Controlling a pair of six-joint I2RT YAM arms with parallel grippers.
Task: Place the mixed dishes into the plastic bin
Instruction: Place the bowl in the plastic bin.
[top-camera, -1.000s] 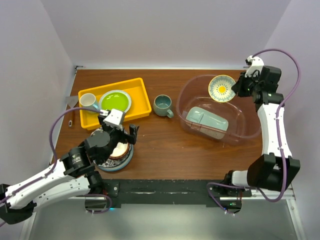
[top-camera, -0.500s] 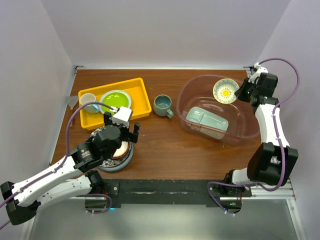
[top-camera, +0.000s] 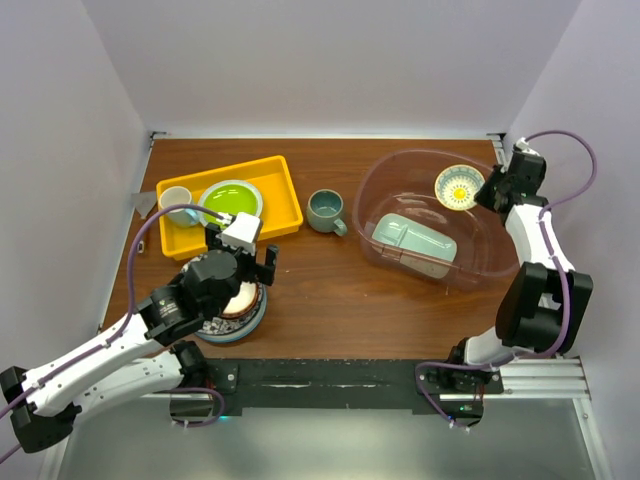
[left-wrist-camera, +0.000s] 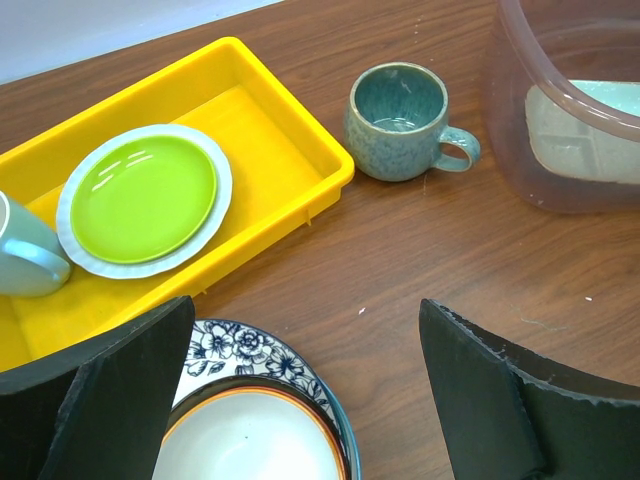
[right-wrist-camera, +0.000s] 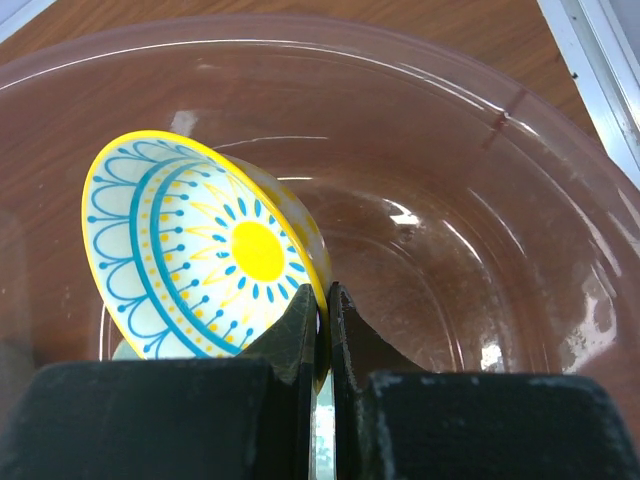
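My right gripper (top-camera: 485, 190) (right-wrist-camera: 325, 300) is shut on the rim of the tan bowl with the yellow centre (top-camera: 459, 186) (right-wrist-camera: 200, 250) and holds it tilted inside the back right of the transparent plastic bin (top-camera: 372, 190) (right-wrist-camera: 480, 150). The mint-green divided tray (top-camera: 413, 243) (left-wrist-camera: 590, 130) lies in the bin. The grey-green mug (top-camera: 325, 210) (left-wrist-camera: 400, 120) stands upright left of the bin. My left gripper (top-camera: 242, 256) (left-wrist-camera: 307, 320) is open and empty above the blue-patterned plate (top-camera: 245, 326) (left-wrist-camera: 240, 345), which carries a white dish with an orange rim (top-camera: 240, 298) (left-wrist-camera: 250, 445).
A shallow yellow tray (top-camera: 283, 185) (left-wrist-camera: 300, 130) at the back left holds a green plate (top-camera: 230, 202) (left-wrist-camera: 143, 195) and a pale cup (top-camera: 176, 200) (left-wrist-camera: 25, 260). White walls close the table on three sides. The bin's wall (left-wrist-camera: 560, 120) stands right of the mug.
My right gripper has carried the bowl slightly to the right and much lower, toward the bin's right wall. My left gripper shifted a little right over the plate stack and stayed open.
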